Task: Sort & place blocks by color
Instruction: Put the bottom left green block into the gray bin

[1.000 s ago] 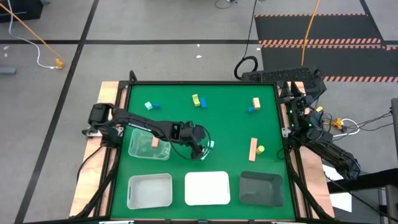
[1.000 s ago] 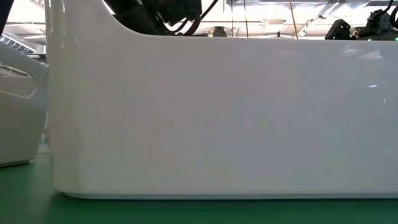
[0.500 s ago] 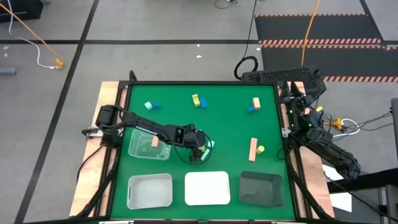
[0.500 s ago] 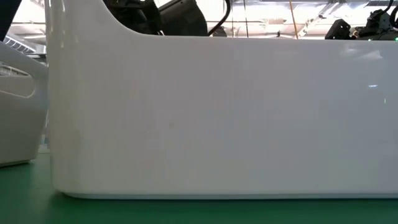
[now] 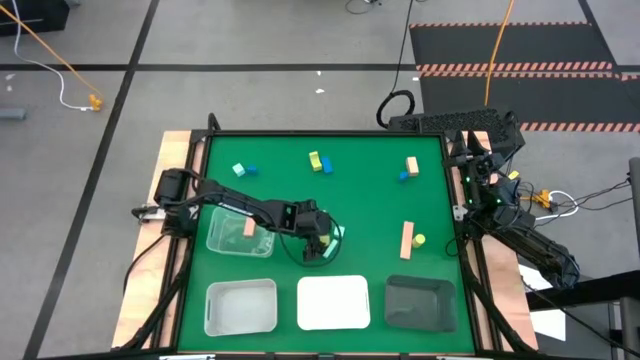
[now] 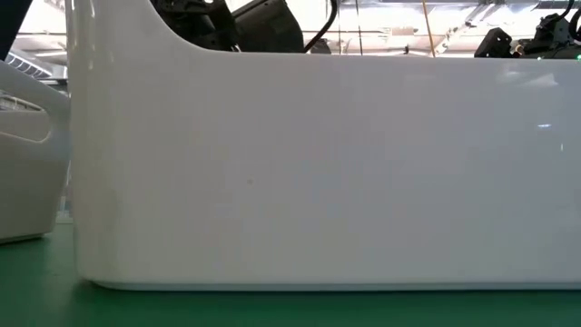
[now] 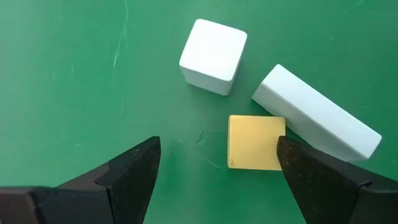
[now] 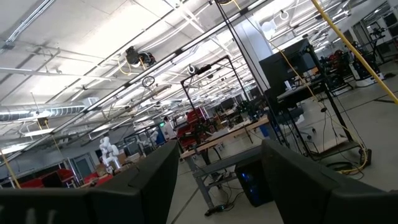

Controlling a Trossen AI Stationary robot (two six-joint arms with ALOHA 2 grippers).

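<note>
hovering low over the green table [image 5: 370,210], the left gripper [image 7: 217,174] has its two dark fingers [image 7: 134,171] spread wide with nothing between them, and a small yellow cube [image 7: 256,142] lies on the mat just ahead, nearer one finger than the other. touching that cube's far side is a pale mint bar [image 7: 317,113] lying at a slant, and just beside both, apart from them, sits a pale mint cube [image 7: 213,56]. from above, the left gripper [image 5: 318,240] is near the table's middle, beside a clear tray [image 5: 215,240] holding a salmon-pink block [image 5: 248,229]. toward the right edge lie a salmon-pink bar [image 5: 406,240] and a yellow block [image 5: 419,240] just beside it. along the far edge are a mint and blue pair [image 5: 244,170], a yellow-green and blue pair [image 5: 320,161], and a salmon block over a blue one [image 5: 410,168]. the right gripper [image 8: 214,180] waits off the table's right side, pointed at the room, jaws parted and empty.
</note>
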